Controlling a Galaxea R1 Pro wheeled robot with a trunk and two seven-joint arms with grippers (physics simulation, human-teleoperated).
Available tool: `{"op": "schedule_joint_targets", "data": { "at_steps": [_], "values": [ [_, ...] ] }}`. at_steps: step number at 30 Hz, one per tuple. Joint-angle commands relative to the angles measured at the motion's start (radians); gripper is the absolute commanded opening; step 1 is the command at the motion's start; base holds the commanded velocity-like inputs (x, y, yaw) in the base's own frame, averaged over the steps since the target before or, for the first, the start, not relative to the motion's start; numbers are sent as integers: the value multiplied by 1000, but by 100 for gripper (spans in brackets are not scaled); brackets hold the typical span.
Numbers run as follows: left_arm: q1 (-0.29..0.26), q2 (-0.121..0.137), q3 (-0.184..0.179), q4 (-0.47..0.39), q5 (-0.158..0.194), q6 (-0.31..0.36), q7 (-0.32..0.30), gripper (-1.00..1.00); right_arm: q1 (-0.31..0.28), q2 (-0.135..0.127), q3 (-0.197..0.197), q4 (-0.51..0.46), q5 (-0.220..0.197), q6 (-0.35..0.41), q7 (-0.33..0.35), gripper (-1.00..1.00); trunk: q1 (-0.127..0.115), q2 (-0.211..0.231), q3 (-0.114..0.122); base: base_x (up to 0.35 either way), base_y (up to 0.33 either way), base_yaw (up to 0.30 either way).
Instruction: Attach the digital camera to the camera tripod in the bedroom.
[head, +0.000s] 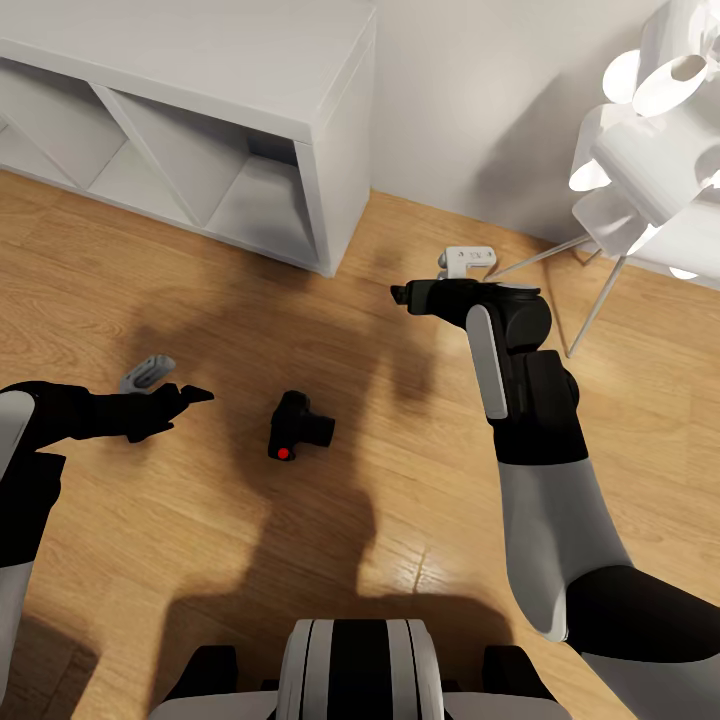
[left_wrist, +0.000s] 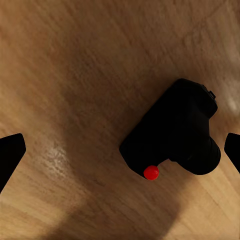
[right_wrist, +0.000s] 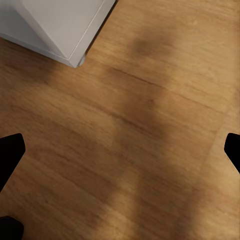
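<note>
The digital camera (head: 299, 425) lies on the wood plank floor (head: 400, 520) near the middle of the head view, its round red button (head: 284, 453) at about 7 o'clock on its body. The left tool (head: 185, 397) sits at 9 o'clock from the camera, near it but apart from it. In the left wrist view the camera (left_wrist: 175, 130) rests on the floor between the two fingertips (left_wrist: 10, 152), which stand wide apart and touch nothing.

The right tool (head: 402, 296) hangs at about 1 o'clock from the camera, well apart from it. In the right wrist view its fingertips (right_wrist: 10, 152) are also spread wide over bare floor.

A white cube shelf (head: 200, 110) stands at 11 o'clock in the head view, and its corner (right_wrist: 55, 25) appears in the right wrist view. A white floor lamp (head: 650, 140) with thin legs stands at 2 o'clock.
</note>
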Motion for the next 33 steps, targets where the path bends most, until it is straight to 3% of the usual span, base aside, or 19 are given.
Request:
{"op": "schedule_joint_targets", "data": {
  "at_steps": [1, 7, 21, 33],
  "values": [
    [-1, 0, 1, -1, 9, 4, 10, 100, -1, 0, 0, -1, -7, 4, -3, 100, 0, 0, -1, 0, 0, 0],
    [-1, 0, 1, -1, 9, 4, 10, 100, -1, 0, 0, -1, -7, 4, -3, 100, 0, 0, -1, 0, 0, 0],
    [-18, -14, 13, 1, -20, 4, 13, 100, -75, -6, -7, 31, -7, 31, 27, 100, 0, 0, -1, 0, 0, 0],
    [-18, -14, 13, 1, -20, 4, 13, 100, -75, -6, -7, 31, -7, 31, 27, 100, 0, 0, -1, 0, 0, 0]
  ]
}}
